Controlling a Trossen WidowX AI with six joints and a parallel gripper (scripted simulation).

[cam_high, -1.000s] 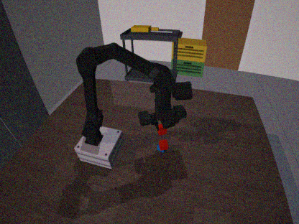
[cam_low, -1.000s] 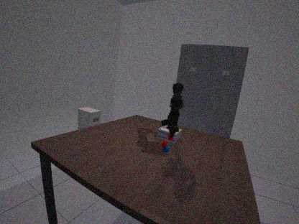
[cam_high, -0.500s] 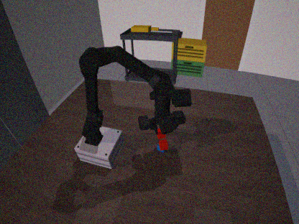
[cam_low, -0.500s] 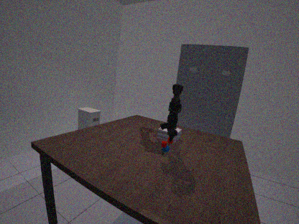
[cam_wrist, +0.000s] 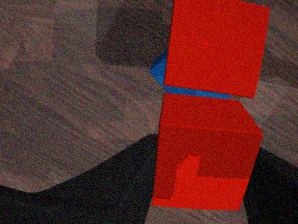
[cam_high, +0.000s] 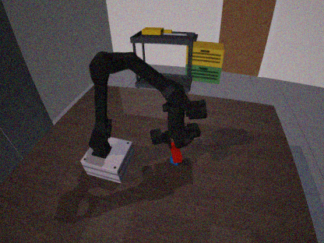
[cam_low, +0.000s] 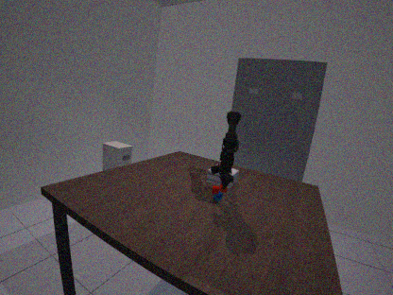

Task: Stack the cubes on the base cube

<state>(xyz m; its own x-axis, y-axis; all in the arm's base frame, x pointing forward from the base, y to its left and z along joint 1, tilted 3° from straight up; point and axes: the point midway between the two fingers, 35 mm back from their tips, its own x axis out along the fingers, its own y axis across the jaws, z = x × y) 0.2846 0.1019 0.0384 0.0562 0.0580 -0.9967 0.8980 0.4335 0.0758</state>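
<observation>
The blue base cube (cam_high: pixel 172 161) (cam_low: pixel 217 197) (cam_wrist: pixel 197 93) stands on the table, mostly hidden in the wrist view by a red cube (cam_high: pixel 177 157) (cam_low: pixel 216 189) (cam_wrist: pixel 217 47) on top of it. This cube covers one corner, and some blue shows past its side and edge. My gripper (cam_high: pixel 174 146) (cam_low: pixel 225 186) (cam_wrist: pixel 200 149) is shut on the other red cube (cam_wrist: pixel 207 150), between the dark fingers. The held cube is above and beside the placed one. A narrow strip of blue shows between the two red cubes in the wrist view. Whether the held cube touches the base is unclear.
The white box (cam_high: pixel 121 149) under the arm's base stands on the wooden table (cam_high: pixel 234 187) (cam_low: pixel 142 208). Beyond the table are a dark cart (cam_high: pixel 167 39), yellow and green drawers (cam_high: pixel 208 56) and a white cabinet (cam_low: pixel 115 156).
</observation>
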